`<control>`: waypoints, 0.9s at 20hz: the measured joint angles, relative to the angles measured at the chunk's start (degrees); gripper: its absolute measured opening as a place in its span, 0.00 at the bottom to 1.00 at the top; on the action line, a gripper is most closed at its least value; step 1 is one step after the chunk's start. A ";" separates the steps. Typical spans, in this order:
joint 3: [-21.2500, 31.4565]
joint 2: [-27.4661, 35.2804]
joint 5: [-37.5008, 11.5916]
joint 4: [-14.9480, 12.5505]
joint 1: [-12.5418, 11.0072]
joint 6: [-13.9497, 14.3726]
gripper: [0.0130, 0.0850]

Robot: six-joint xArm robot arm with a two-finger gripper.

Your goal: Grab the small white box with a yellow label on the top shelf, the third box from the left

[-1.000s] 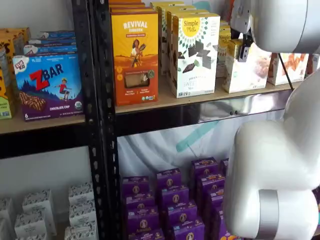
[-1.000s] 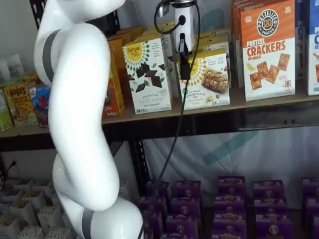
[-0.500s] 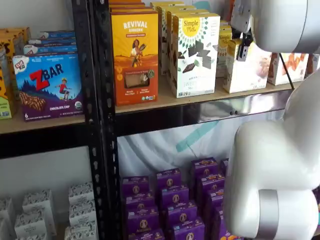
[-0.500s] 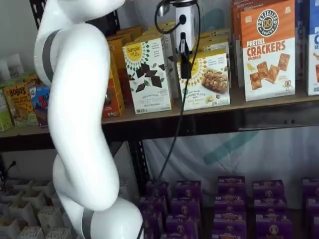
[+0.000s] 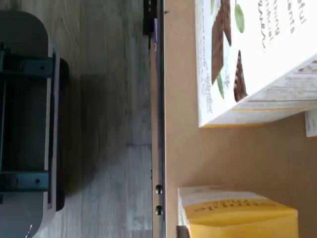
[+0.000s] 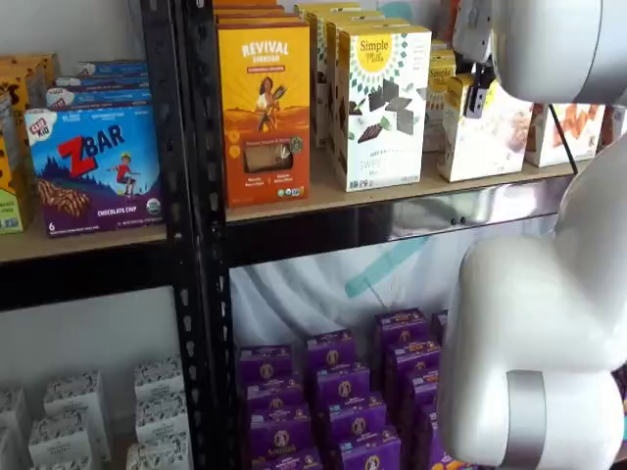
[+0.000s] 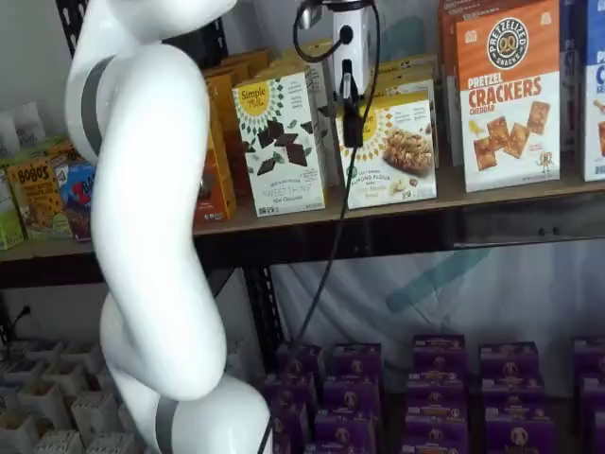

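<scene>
The small white box [image 7: 402, 156] with its round yellow logo stands on the top shelf [image 7: 510, 194], to the right of a taller white carton; it also shows in the other shelf view [image 6: 495, 137]. My gripper [image 7: 350, 104] comes down from above onto the box's upper left corner, and its black fingers [image 6: 477, 98] are closed on the box's top edge. The box leans slightly. In the wrist view a yellow carton top [image 5: 237, 215] lies on the tan shelf board [image 5: 223, 158].
A taller white carton with dark chocolate shapes [image 7: 282, 142] stands close on the left and an orange-and-white cracker carton [image 7: 506, 95] on the right. An orange carton [image 6: 263, 108] stands further left. Purple boxes [image 7: 435, 397] fill the lower shelf. My white arm [image 7: 151, 236] blocks part of the shelves.
The fingers have closed on the small white box's top edge. The box still stands in its place.
</scene>
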 joint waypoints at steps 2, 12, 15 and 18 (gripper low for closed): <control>-0.09 -0.02 0.27 -0.08 0.10 0.10 0.28; 0.01 -1.39 2.66 -0.31 -0.01 0.15 0.28; 0.74 -2.57 3.59 -0.32 -0.19 0.02 0.28; 1.41 -3.73 4.55 -0.32 -0.38 -0.09 0.28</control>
